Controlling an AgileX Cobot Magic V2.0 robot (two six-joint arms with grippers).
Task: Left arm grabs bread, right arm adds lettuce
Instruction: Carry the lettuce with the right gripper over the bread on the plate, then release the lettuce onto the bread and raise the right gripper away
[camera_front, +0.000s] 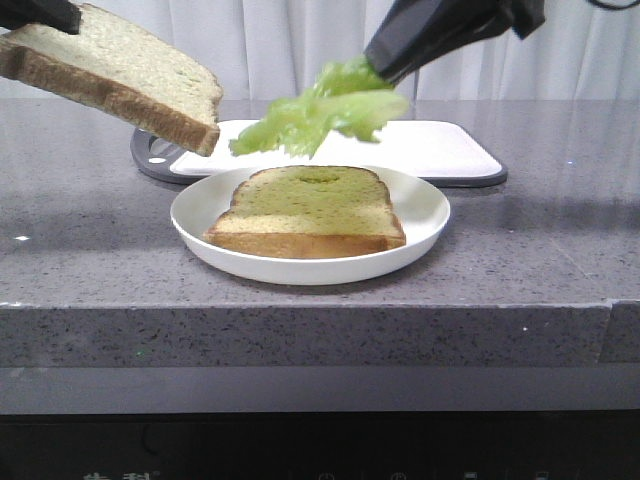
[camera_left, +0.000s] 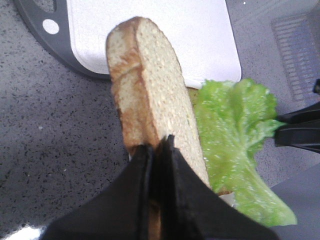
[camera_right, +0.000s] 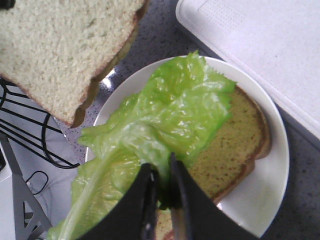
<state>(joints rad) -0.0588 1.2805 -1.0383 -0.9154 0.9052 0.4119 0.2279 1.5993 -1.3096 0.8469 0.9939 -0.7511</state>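
The bread (camera_front: 110, 70), a thick slice with a dark brown crust, hangs tilted in the air at the left, above and left of the plate. My left gripper (camera_front: 68, 18) is shut on its edge; the left wrist view shows the fingers (camera_left: 159, 146) clamped on the bread (camera_left: 150, 90). The ruffled green lettuce (camera_front: 320, 112) dangles from my right gripper (camera_front: 378, 62), just over a second slice (camera_front: 310, 210) lying on the white plate (camera_front: 425, 215). In the right wrist view that gripper (camera_right: 162, 172) is shut on the lettuce (camera_right: 165, 115).
A white cutting board (camera_front: 440, 150) with a dark rim lies behind the plate. The grey stone counter (camera_front: 540, 250) ends in a front edge close below the plate. In the right wrist view a black wire rack (camera_right: 30, 135) shows off the counter's side.
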